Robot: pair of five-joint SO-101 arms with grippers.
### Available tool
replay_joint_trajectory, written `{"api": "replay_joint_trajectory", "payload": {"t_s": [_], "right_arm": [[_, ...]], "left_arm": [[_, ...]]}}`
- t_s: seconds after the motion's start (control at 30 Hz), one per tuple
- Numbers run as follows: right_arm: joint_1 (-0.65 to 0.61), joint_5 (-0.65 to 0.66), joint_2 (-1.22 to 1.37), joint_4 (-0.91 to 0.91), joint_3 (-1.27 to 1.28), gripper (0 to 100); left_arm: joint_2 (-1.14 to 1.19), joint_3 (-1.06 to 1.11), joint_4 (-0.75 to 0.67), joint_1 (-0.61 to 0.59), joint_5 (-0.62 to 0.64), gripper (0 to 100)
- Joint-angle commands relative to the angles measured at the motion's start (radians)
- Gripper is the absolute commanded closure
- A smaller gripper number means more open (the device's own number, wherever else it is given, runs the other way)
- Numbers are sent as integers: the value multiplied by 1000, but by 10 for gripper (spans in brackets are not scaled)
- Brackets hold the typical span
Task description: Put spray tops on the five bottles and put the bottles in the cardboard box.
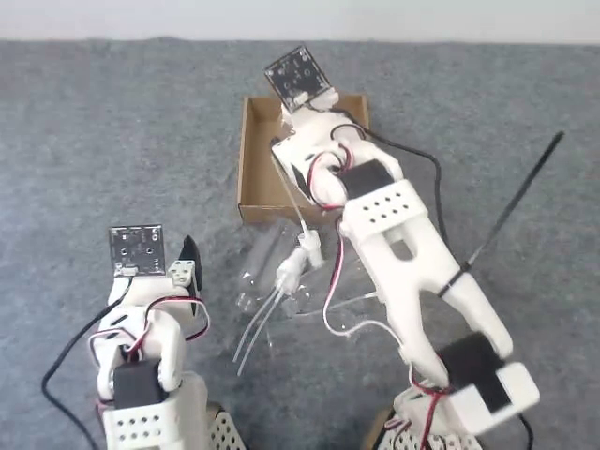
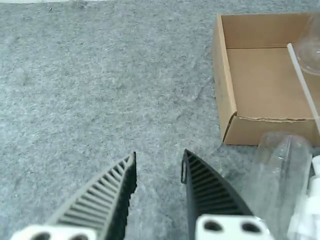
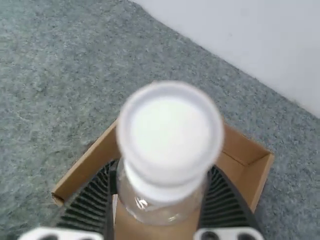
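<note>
My right gripper (image 3: 160, 200) is shut on a clear bottle (image 3: 170, 135) and holds it above the open cardboard box (image 1: 251, 155), with the bottle's round end toward the wrist camera. A thin white tube (image 1: 292, 202) slants up from a spray top in front of the box over its front wall; the tube (image 2: 304, 82) is also visible in the left wrist view. Clear bottles (image 1: 265, 261) lie on the carpet just in front of the box, with white spray tops (image 1: 300, 258) and loose tubes (image 1: 258, 323) among them. My left gripper (image 2: 159, 154) is open over bare carpet, left of the pile.
Grey carpet covers the whole table. Inside the box (image 2: 260, 70) the floor looks bare in the left wrist view. A black rod (image 1: 520, 202) slants across the right side. Cables trail from both arms near the front edge.
</note>
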Motion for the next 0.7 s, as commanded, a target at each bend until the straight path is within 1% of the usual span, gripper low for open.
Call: {"api": "replay_joint_trajectory", "payload": {"t_s": [0.0, 0.17, 0.3, 0.67], "right_arm": [[16, 12, 24, -22, -123, 992], [21, 12, 111, -22, -203, 992], [36, 5, 186, -22, -284, 992], [28, 3, 484, -24, -589, 992]], "left_arm": [[-15, -10, -37, -3, -9, 855], [-15, -10, -37, -8, -9, 855], [-15, -13, -40, -49, -9, 855], [-15, -13, -40, -49, -9, 855]]}}
